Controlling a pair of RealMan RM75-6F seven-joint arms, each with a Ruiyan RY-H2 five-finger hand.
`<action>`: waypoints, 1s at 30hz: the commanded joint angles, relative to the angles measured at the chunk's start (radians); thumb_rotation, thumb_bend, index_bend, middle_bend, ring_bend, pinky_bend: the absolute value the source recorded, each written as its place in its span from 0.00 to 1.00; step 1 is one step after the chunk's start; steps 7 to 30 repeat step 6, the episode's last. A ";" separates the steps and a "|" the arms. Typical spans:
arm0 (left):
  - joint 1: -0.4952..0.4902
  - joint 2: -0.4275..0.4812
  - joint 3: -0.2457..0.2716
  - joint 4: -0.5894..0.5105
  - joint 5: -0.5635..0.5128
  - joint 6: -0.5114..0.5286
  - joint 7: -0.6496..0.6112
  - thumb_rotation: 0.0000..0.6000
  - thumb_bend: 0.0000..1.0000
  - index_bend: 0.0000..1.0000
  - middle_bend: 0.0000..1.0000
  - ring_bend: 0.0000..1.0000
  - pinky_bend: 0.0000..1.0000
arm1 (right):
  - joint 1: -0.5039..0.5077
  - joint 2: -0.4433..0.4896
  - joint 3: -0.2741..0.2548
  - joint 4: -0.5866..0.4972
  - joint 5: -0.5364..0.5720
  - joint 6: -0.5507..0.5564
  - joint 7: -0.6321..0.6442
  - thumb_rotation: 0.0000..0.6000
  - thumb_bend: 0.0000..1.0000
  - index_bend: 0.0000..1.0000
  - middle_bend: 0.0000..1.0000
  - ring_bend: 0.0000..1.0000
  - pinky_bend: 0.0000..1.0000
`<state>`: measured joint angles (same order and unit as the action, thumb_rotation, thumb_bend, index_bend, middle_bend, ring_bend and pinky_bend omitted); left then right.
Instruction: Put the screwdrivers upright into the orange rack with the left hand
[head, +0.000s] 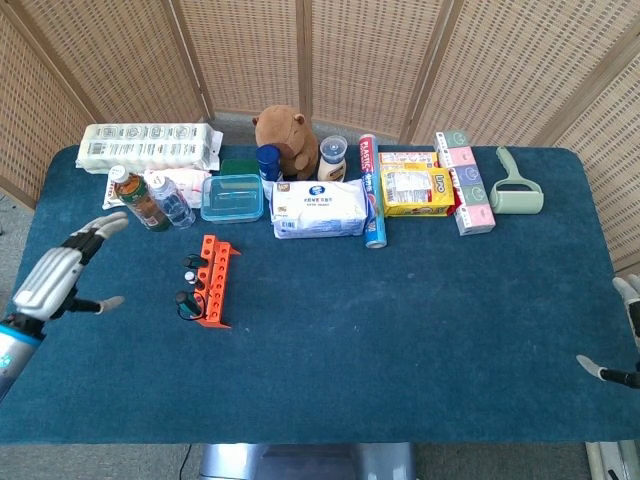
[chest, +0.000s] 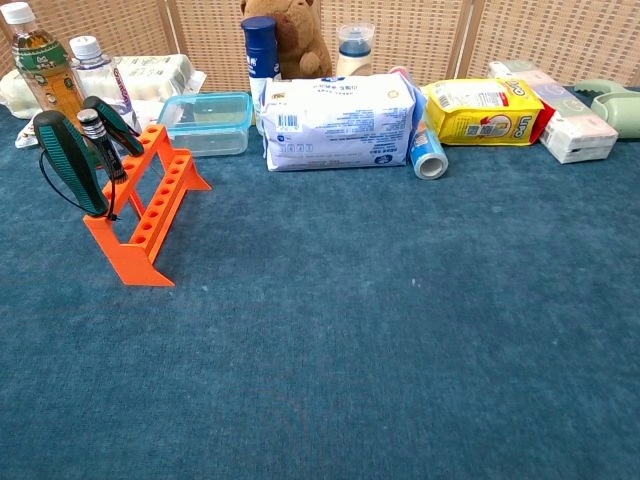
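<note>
Blue counter (head: 400, 330) first: the left hand (head: 52, 278) hangs wide open and empty, well clear. The orange rack (chest: 145, 205) holds the screwdrivers (chest: 72, 160) leaning handles-up, so that job looks finished.

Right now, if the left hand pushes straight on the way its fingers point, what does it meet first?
Probably the tea bottle: the left hand, open, points up-right toward it across bare table. Depth is unclear.
</note>
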<state>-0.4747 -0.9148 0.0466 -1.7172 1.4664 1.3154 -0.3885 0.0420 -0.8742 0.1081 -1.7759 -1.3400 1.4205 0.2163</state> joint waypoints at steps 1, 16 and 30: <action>0.155 0.007 0.043 -0.101 -0.044 0.166 0.281 1.00 0.11 0.00 0.00 0.00 0.09 | -0.013 -0.016 0.007 -0.003 0.003 0.038 -0.049 1.00 0.00 0.05 0.01 0.00 0.00; 0.294 -0.076 0.076 -0.102 -0.023 0.313 0.435 1.00 0.11 0.00 0.00 0.00 0.08 | -0.017 -0.061 0.017 -0.002 0.019 0.086 -0.175 1.00 0.00 0.04 0.00 0.00 0.00; 0.294 -0.076 0.076 -0.102 -0.023 0.313 0.435 1.00 0.11 0.00 0.00 0.00 0.08 | -0.017 -0.061 0.017 -0.002 0.019 0.086 -0.175 1.00 0.00 0.04 0.00 0.00 0.00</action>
